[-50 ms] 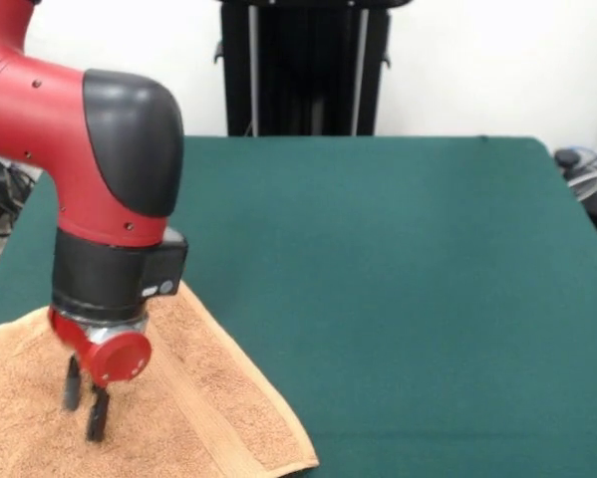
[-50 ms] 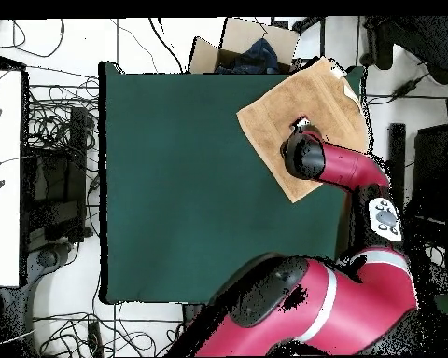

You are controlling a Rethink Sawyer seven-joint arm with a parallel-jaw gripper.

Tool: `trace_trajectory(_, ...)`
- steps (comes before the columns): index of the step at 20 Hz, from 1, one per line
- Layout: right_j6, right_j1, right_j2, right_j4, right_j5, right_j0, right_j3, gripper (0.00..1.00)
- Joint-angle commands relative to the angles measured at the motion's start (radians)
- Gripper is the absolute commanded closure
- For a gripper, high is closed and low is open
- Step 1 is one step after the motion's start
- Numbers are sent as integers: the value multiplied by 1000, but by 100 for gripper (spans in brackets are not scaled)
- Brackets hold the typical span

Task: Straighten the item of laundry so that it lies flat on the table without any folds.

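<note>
Towel (image 1: 208, 398), tan-orange, is spread at a corner of the green table (image 1: 398, 279), and in the overhead view it is seen turned diamond-wise to the table's sides, one corner reaching the table's edge; being nearly square, no clear long axis can be made out. The gripper (image 1: 85, 398) is held just above or on the cloth, its two fingers slightly parted and nothing gripped. If the cloth is dragged outward, it could be pulled off the edge or bunched.
</note>
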Motion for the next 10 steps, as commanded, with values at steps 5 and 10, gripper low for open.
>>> trace_trajectory(5, 59, -160, -23, 92, 492, 95, 272, 0)
trace_trajectory(10, 63, -200, -28, 62, 479, 116, 268, 0)
